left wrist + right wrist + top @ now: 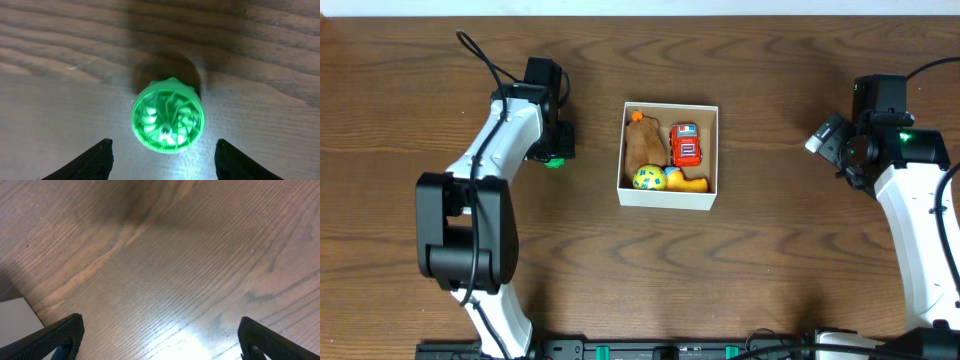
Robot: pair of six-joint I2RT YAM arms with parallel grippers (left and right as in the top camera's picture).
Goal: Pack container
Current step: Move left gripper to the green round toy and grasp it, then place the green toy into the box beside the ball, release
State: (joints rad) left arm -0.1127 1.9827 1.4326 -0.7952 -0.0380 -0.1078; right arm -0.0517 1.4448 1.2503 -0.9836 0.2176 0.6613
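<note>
The container (667,200), a small white-walled box with a tan inside, sits mid-table. In it lie a brown plush toy (644,146), a red toy car (686,145), a yellow-green ball (648,179) and a yellow toy (688,183). A round green toy (168,117) stands on the table left of the box, also showing in the overhead view (555,160). My left gripper (162,160) is open right above it, fingers apart on either side, not touching. My right gripper (160,340) is open and empty over bare table far right of the box (828,135).
A white corner (17,317) shows at the left edge of the right wrist view. The dark wood table (770,260) surrounds the box. Cables run at the back left (480,55) and back right (930,70).
</note>
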